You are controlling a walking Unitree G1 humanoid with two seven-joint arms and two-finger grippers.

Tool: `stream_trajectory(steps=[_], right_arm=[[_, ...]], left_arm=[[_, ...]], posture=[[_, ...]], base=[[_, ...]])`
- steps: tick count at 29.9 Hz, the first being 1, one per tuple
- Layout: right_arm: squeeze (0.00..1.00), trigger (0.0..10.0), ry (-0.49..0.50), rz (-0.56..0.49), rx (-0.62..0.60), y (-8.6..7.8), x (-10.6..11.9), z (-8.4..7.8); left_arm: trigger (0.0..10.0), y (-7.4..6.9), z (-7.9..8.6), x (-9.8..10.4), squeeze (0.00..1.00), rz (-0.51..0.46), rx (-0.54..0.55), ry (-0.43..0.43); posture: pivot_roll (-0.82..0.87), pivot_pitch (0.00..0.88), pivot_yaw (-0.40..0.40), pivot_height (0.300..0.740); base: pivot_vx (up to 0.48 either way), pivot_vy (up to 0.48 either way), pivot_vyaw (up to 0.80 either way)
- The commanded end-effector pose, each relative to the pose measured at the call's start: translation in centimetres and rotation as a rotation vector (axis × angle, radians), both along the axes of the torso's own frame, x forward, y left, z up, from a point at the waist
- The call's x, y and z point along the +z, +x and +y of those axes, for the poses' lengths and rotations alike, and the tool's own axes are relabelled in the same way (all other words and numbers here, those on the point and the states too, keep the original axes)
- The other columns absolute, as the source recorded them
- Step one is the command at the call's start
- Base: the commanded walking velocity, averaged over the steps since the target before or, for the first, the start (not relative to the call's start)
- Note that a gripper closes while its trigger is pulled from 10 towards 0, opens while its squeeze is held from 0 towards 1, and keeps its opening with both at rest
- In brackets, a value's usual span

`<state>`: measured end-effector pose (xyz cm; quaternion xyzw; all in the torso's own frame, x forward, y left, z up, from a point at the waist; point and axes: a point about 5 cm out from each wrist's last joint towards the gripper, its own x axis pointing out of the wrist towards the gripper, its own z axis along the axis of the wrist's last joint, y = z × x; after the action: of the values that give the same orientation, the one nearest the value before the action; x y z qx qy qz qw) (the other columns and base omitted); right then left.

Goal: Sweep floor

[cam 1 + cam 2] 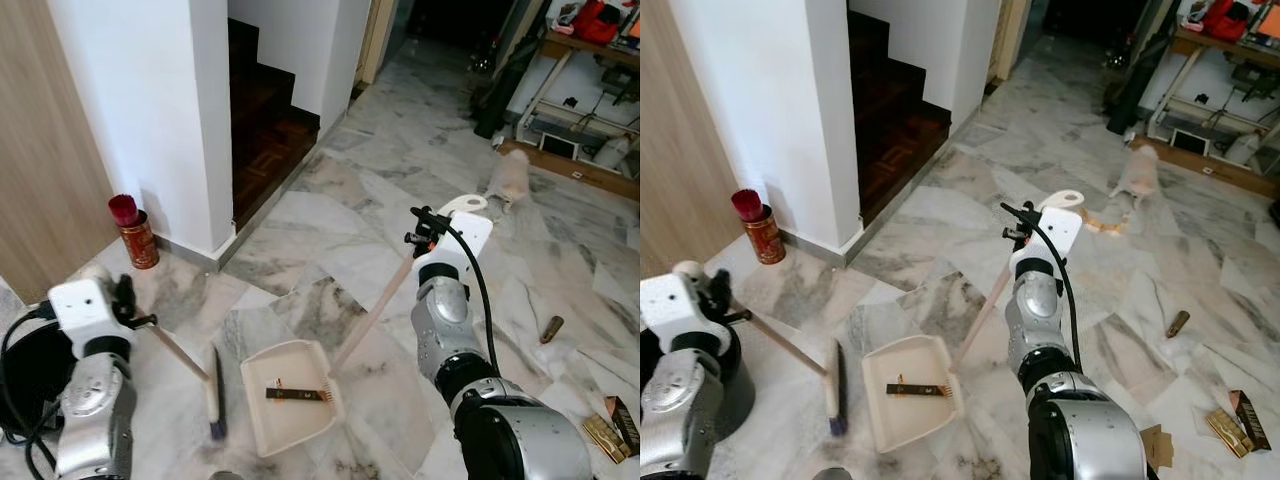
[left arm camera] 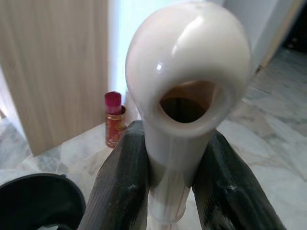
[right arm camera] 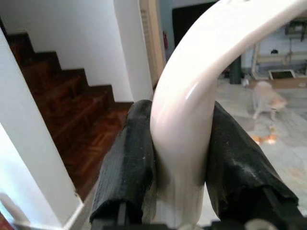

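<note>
**One scrap in the pan, more litter still on the marble**

Left eye view: the left gripper (image 1: 128, 300) holds the top of the broom (image 1: 212, 395), whose head rests on the floor just beside the dustpan (image 1: 262, 420). The right gripper (image 1: 425, 232) holds the dustpan's long handle (image 1: 375, 312), which slants down to the pan. Inside the pan lies one brown strip of debris (image 1: 297, 394), near the edge facing away from the broom. I judge the sweep partly done: beyond the dustpan, on the side away from the broom, a small brown piece (image 1: 551, 328) and some packets (image 1: 612, 426) lie unswept.

Right eye view: behind the broom, a red tin (image 1: 763, 233) stands against the wall (image 1: 770, 110) with something dark red sticking out of it. A black bin (image 1: 735, 380) sits close by the left arm; its contents cannot be made out. A small animal (image 1: 1137, 172) stands far beyond the pan handle.

Left wrist view: both black fingers (image 2: 122, 187) are pressed against the broom's white handle tip (image 2: 187, 81), pinching it.

Right wrist view: the fingers (image 3: 132, 158) clamp the curved white dustpan grip (image 3: 187, 110) between them; stairs (image 3: 72, 115) rise behind.
</note>
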<state>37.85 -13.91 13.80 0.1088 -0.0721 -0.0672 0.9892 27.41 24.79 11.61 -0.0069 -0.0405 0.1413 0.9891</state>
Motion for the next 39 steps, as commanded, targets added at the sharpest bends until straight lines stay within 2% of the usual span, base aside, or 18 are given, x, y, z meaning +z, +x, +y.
stream_trajectory(steps=[1, 6, 7, 11, 14, 17, 19, 22, 24, 30, 33, 36, 39], right_arm=[[0.00, 10.0, -0.001, -0.066, -0.034, 0.4, 1.7, -1.0], [0.00, 10.0, 0.017, -0.035, -0.050, 0.0, 0.6, -1.0], [0.00, 10.0, 0.039, -0.014, -0.059, -0.3, -0.1, -0.6], [0.00, 10.0, 0.061, 0.007, -0.050, -0.7, -1.0, -0.1], [0.00, 10.0, 0.045, 0.008, -0.059, -0.8, -1.1, -0.4], [0.00, 10.0, 0.037, 0.013, -0.105, -1.0, -1.3, -1.5], [0.00, 10.0, 0.024, 0.014, -0.150, -1.4, -1.6, -2.9], [0.00, 10.0, 0.013, 0.037, -0.178, -1.9, -2.5, -3.7], [0.00, 10.0, -0.003, 0.047, -0.194, -2.5, -3.2, -4.3], [0.00, 10.0, -0.042, 0.019, -0.211, -3.0, -3.1, -4.5], [0.00, 10.0, -0.043, -0.009, -0.242, -3.1, -2.6, -5.1], [0.00, 10.0, -0.041, -0.014, -0.252, -3.1, -2.4, -5.2], [0.00, 10.0, -0.048, -0.037, -0.302, -3.5, -2.1, -6.1]], left_arm=[[10.0, 0.4, -0.5, 1.8, 0.00, -0.084, -0.026, 0.031], [10.0, 0.6, -0.4, 2.2, 0.00, -0.098, -0.031, 0.036], [10.0, 0.5, -0.1, 2.3, 0.00, -0.103, -0.029, 0.041], [10.0, 0.3, -0.1, 1.5, 0.00, -0.070, -0.020, 0.042], [10.0, 0.7, -0.6, 1.5, 0.00, -0.061, -0.055, 0.066], [10.0, 1.4, -0.8, 1.9, 0.00, -0.063, -0.088, 0.085], [10.0, 2.2, -1.0, 2.3, 0.00, -0.066, -0.116, 0.101], [10.0, 2.7, -1.3, 2.4, 0.00, -0.065, -0.136, 0.096], [10.0, 3.4, -2.1, 2.9, 0.00, -0.074, -0.193, 0.101], [10.0, 5.0, -3.1, 3.3, 0.00, -0.075, -0.263, 0.092], [10.0, 6.2, -4.6, 3.4, 0.00, -0.072, -0.329, 0.088], [10.0, 6.4, -4.9, 3.5, 0.00, -0.073, -0.342, 0.086], [10.0, 7.0, -6.0, 3.3, 0.00, -0.067, -0.397, 0.075]], posture=[[0.41, 0.000, -0.134, 0.740], [0.42, 0.000, -0.136, 0.740], [0.41, 0.000, -0.141, 0.740], [0.38, 0.000, -0.126, 0.740], [0.36, 0.000, -0.107, 0.740], [0.32, 0.000, -0.081, 0.740], [0.31, 0.000, -0.070, 0.740], [0.31, 0.000, -0.060, 0.740], [0.28, 0.000, -0.040, 0.740], [0.22, 0.000, -0.005, 0.740], [0.18, 0.000, 0.017, 0.740], [0.16, 0.000, 0.033, 0.740], [0.09, 0.000, 0.063, 0.740]], base=[[0.000, 0.000, 0.00], [0.000, 0.000, 0.00], [0.000, 0.000, 0.00], [0.000, 0.000, 0.00], [0.000, 0.000, 0.00], [0.000, 0.000, 0.00], [0.000, 0.000, 0.00], [0.000, 0.000, 0.00], [0.000, 0.000, 0.00], [0.000, 0.000, 0.00], [0.000, 0.000, 0.00], [0.000, 0.000, 0.00], [0.000, 0.000, 0.00]])
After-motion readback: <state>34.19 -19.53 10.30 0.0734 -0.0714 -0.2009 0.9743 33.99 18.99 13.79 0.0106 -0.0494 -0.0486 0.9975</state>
